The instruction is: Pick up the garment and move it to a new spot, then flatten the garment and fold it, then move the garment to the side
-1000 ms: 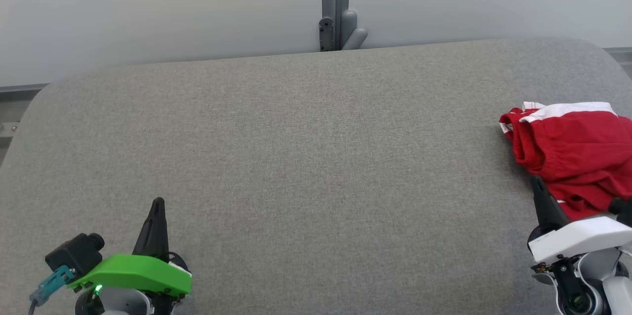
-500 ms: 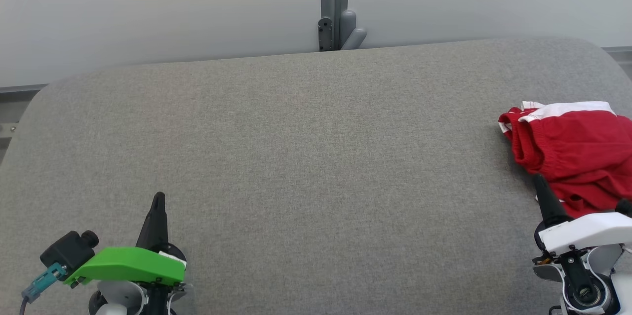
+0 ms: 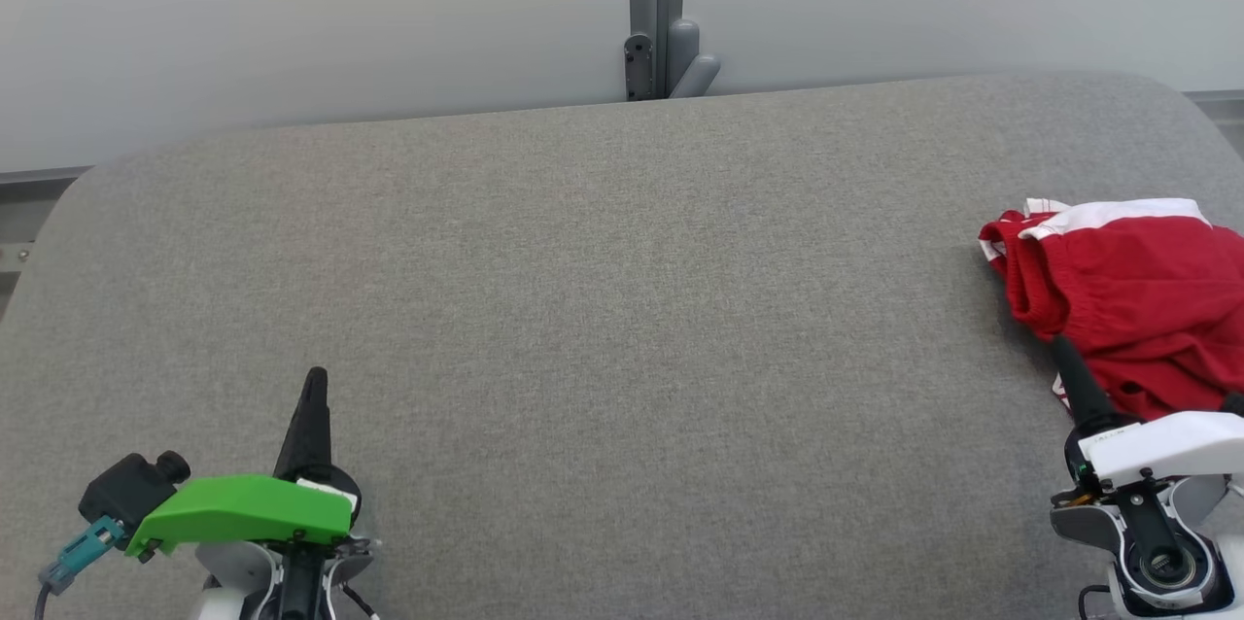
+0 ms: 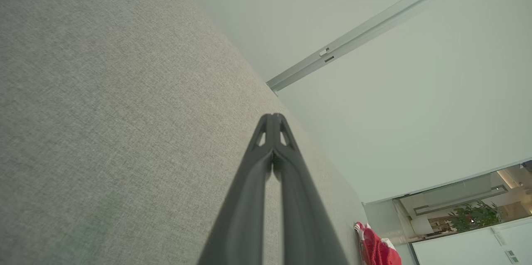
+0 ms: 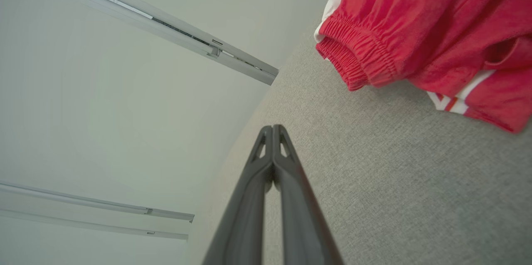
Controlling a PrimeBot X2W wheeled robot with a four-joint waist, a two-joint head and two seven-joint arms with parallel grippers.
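Observation:
The garment (image 3: 1132, 294) is a crumpled red piece with white trim and an elastic waistband, lying at the right edge of the grey padded table (image 3: 603, 309). My right gripper (image 3: 1055, 344) is shut and empty, its tip just at the garment's near left edge. In the right wrist view the garment (image 5: 432, 32) lies up and to the right of the shut right gripper (image 5: 272, 127), apart from it. My left gripper (image 3: 316, 374) is shut and empty over bare table at the lower left. In the left wrist view the left gripper (image 4: 272, 115) points along the table, with the garment (image 4: 376, 248) far off.
A pale wall (image 3: 292, 17) runs behind the table, with a grey post and bracket (image 3: 661, 47) at its middle. The table's rounded far corners and left edge (image 3: 39, 241) are near the wall.
Both arms edged slightly up the head view; the left gripper's height stayed about the same. The garment has not moved.

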